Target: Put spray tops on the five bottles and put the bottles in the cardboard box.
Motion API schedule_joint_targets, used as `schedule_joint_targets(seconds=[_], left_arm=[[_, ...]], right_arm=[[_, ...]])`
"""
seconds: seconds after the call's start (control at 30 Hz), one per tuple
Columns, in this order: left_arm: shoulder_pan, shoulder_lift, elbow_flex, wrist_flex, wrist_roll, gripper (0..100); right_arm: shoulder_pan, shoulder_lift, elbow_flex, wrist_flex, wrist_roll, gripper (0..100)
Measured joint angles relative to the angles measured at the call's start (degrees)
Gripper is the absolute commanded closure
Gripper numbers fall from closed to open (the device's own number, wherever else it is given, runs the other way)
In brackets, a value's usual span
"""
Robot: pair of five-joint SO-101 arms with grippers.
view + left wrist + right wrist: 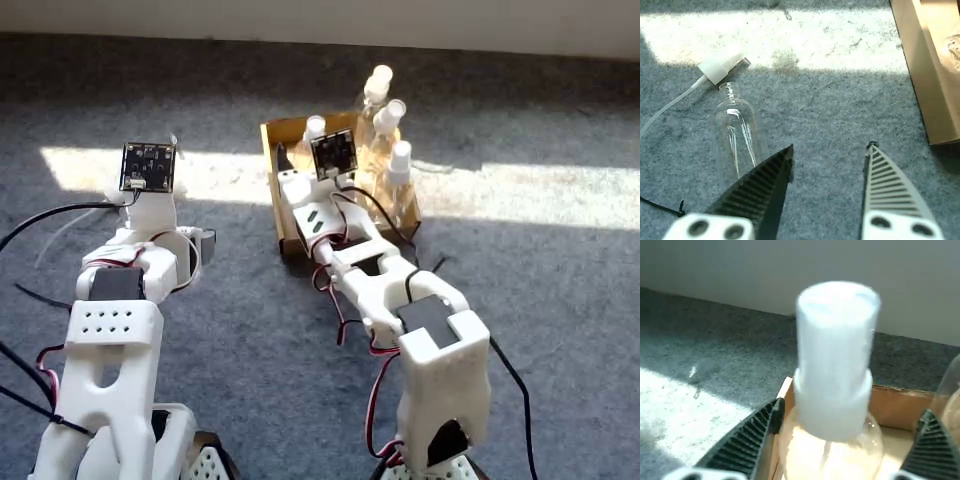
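Outside the cardboard box (pixel 925 80) a bottle (pixel 740 130) lies uncapped, its spray top (pixel 722 67) at its neck; the left gripper (pixel 830 147), jaws part open, could roll it away. Inside the box, the right gripper (pixel 852 410), jaws spread, straddles a capped bottle (pixel 835 355) and might topple it

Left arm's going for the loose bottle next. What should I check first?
1. Left gripper open: only partly.
2. Bottle centred between its jaws: not ok, it lies off toward the black jaw.
3. Spray top on that bottle: not ok, it lies loose at the neck, tube outside.
4. Right gripper open around the boxed bottle: ok.
5. Room left in the box: cannot tell.
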Motion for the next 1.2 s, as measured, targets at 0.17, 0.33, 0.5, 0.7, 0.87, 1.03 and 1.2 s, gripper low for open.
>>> schedule_joint_targets(seconds=[0.17, 0.33, 0.5, 0.7, 0.87, 1.03, 1.2], left_arm=[[0.0, 0.0, 0.0, 0.0, 0.0, 78], [0.0, 0.0, 0.0, 0.0, 0.0, 78], [0.0, 0.0, 0.0, 0.0, 0.0, 78], [0.0, 0.0, 0.0, 0.0, 0.0, 78], [-3.5, 0.0, -0.9, 0.0, 0.0, 78], [-18.5, 2.6, -10.7, 3.3, -3.3, 78], [-31.6, 12.9, -24.0, 7.9, -10.1, 78]], right_arm=[[0.0, -2.9, 0.0, 0.1, 0.5, 64.9], [0.0, -10.6, 0.0, 4.9, 0.6, 64.9], [0.0, -17.3, -3.1, 11.3, 0.6, 64.9], [0.0, -22.6, -14.4, 22.2, 0.6, 64.9], [-3.4, -27.4, -23.8, 38.3, 0.6, 64.9], [-9.5, -32.4, -27.1, 57.5, 0.6, 64.9], [-14.3, -33.5, -22.8, 65.3, 0.6, 64.9]])
